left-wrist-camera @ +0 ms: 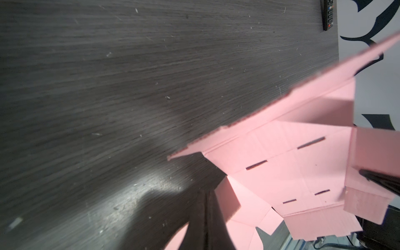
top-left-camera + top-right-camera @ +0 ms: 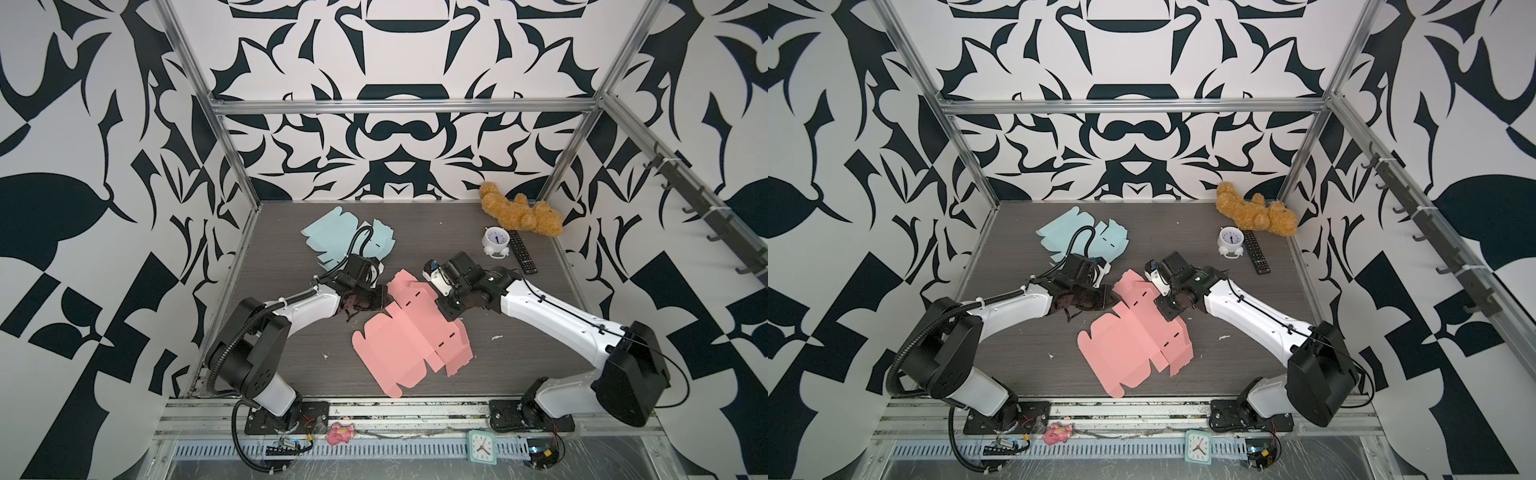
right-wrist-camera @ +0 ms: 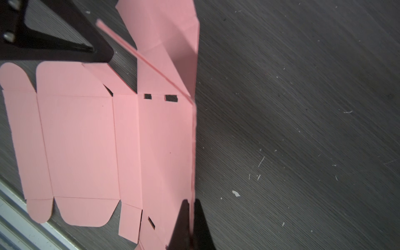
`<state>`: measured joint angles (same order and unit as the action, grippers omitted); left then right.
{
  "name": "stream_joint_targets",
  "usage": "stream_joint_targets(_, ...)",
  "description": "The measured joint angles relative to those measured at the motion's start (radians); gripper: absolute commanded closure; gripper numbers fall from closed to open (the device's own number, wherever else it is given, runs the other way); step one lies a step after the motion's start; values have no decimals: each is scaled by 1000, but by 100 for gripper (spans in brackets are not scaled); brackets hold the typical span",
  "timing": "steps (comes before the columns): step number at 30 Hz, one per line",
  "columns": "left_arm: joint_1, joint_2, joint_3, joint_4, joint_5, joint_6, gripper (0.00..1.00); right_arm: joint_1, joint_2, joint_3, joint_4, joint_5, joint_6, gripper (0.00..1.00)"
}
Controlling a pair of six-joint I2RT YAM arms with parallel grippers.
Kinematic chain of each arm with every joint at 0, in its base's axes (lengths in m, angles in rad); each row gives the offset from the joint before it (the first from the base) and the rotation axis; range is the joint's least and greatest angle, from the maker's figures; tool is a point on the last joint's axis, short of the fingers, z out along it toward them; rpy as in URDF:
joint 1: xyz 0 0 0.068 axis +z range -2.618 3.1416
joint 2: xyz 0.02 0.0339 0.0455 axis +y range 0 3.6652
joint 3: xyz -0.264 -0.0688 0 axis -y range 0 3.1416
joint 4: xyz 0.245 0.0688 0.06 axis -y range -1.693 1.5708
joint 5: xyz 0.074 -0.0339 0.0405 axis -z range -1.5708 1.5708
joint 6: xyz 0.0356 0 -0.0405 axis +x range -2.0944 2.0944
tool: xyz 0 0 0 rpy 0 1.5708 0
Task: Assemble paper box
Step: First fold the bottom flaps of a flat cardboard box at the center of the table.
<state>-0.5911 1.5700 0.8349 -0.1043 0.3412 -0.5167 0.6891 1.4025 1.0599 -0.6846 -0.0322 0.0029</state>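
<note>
A flat pink paper box blank (image 2: 399, 345) (image 2: 1125, 345) lies mid-table, its far panels lifted. My right gripper (image 2: 449, 316) (image 2: 1169, 312) is shut on the edge of one raised panel; the right wrist view shows pink card (image 3: 86, 140) pinched between the dark fingertips of the right gripper (image 3: 191, 216). My left gripper (image 2: 385, 297) (image 2: 1115, 296) is at the blank's far left corner. In the left wrist view the left gripper (image 1: 207, 207) is shut with no card visible in the seam, and the pink blank (image 1: 292, 168) lies behind and beside it. Its tip (image 3: 104, 55) touches a small flap.
A light blue box blank (image 2: 345, 241) lies behind the left arm. A teddy bear (image 2: 523, 212), a white alarm clock (image 2: 495, 241) and a remote (image 2: 523, 251) sit at the back right. A pink toy (image 2: 340, 433) and a teal clock (image 2: 482, 446) rest on the front rail.
</note>
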Motion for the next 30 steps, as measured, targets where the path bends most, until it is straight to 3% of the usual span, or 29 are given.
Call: stream_joint_targets(30,-69,-6,-117,161,60,-112,100,131,85,37,18,280,-85,100)
